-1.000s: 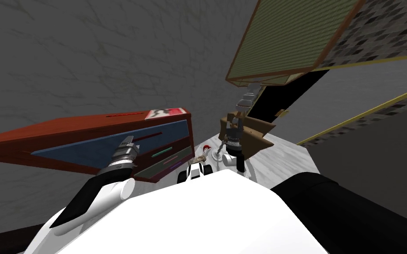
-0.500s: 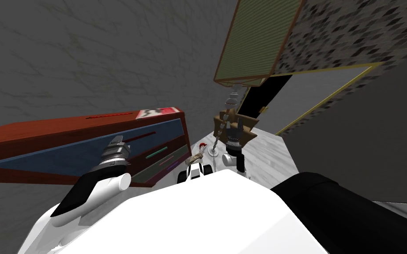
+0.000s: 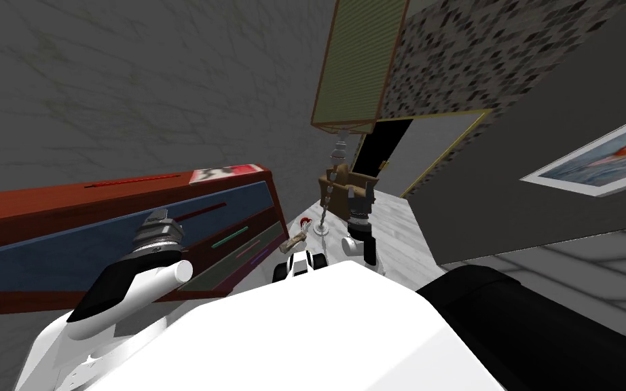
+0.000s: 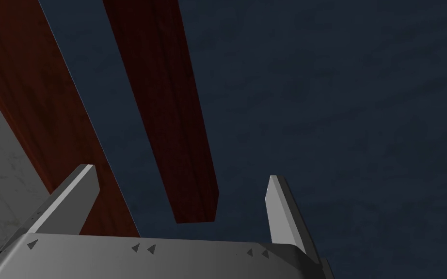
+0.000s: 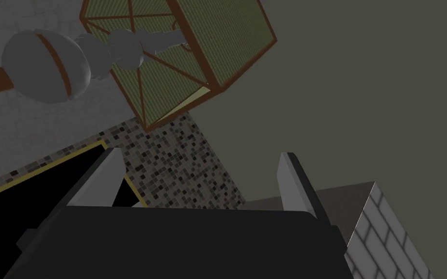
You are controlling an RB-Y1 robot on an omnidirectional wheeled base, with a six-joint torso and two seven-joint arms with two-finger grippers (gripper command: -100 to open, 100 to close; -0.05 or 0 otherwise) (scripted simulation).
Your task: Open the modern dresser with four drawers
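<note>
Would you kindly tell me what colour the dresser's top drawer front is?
The drawer front is dark blue, clearest in the left wrist view.

The long red-brown dresser (image 3: 47,203), left in the head view, is rendered as dark grained wood with a dull sheen. Its dark blue drawer front (image 4: 339,121) is seen matt and faintly mottled; the red-brown bar handle (image 4: 169,121) is given the same grain. The green lampshade (image 3: 356,61), upper middle, is drawn as fine woven cloth in a brown frame. The speckled wall (image 3: 454,61) beside it is laid in small mosaic tiles.
</note>
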